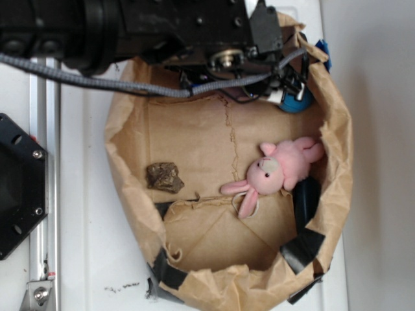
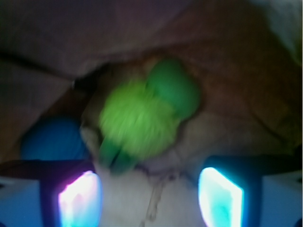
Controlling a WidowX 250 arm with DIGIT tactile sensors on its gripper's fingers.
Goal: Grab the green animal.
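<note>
From your exterior view, the arm (image 1: 162, 32) reaches over the paper bag (image 1: 130, 149); the pink bunny (image 1: 275, 172) and brown lump (image 1: 164, 177) lie inside. On your wrist view, the green animal (image 2: 142, 123) sits just ahead of the gripper (image 2: 149, 194), jaws spread wide, beside the blue ball (image 2: 52, 139)

Exterior: overhead, looking straight down on the brown paper bag (image 1: 337, 149) from some distance. Wrist: close, blurred, facing inside. Shared: the bag's upper-right corner.
</note>
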